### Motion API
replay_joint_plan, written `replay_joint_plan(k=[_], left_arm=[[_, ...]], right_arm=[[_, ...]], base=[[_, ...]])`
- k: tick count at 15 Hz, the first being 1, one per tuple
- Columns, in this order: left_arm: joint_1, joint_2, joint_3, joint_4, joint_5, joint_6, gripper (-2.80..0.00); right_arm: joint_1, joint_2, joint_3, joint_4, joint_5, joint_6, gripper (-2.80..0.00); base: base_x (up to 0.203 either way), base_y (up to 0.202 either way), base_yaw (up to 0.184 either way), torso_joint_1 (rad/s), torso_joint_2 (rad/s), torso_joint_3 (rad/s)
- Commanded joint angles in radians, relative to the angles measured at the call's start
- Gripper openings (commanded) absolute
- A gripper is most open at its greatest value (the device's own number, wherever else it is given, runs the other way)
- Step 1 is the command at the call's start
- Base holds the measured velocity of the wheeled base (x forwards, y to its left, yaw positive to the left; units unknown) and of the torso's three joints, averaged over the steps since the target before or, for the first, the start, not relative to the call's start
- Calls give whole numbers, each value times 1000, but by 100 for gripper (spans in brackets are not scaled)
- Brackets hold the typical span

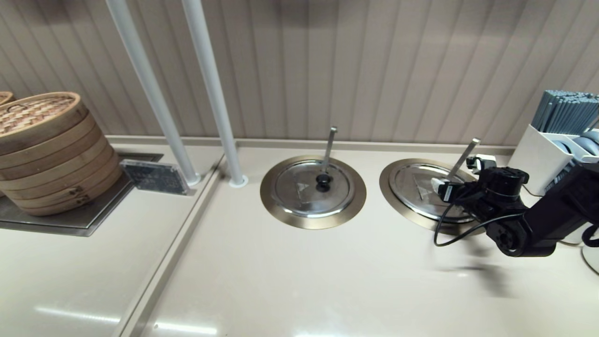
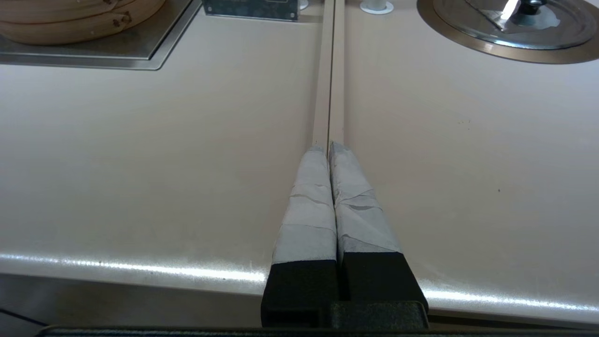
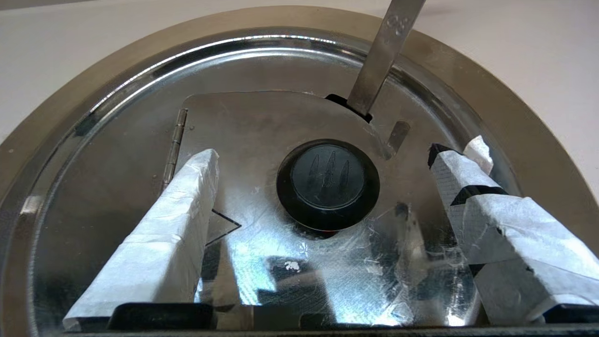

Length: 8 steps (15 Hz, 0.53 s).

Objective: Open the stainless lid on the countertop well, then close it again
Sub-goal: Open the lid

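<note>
So the right end effector [image 3: 327, 196] sits low over the lid [image 1: 421, 187] with its fingers [image 3: 178, 220] spread wide, one on either side of the black knob [image 3: 327, 185], touching nothing. That straddle looks like a setup for pinching the knob. The lid lies flat and closed in the well [image 1: 390, 196], directly under the end effector. Just past the knob, the slanted handle [image 3: 381, 56] pokes up through the notch, so lifting room on that side is tight; the near side looks free. The left end effector [image 2: 330, 150] is parked at the near counter [image 2: 140, 164] edge, fingers pressed together, well away.
</note>
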Motion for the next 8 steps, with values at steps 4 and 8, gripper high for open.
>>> replay_joint_plan(k=[4, 8], left_arm=[[0, 0, -1, 0, 0, 0, -280], [0, 0, 1, 0, 0, 0, -280]], right_arm=[[7, 64, -45, -6, 1, 0, 0], [27, 69, -59, -6, 0, 2, 0]], base=[[0, 0, 0, 0, 0, 0], [0, 0, 0, 0, 0, 0]])
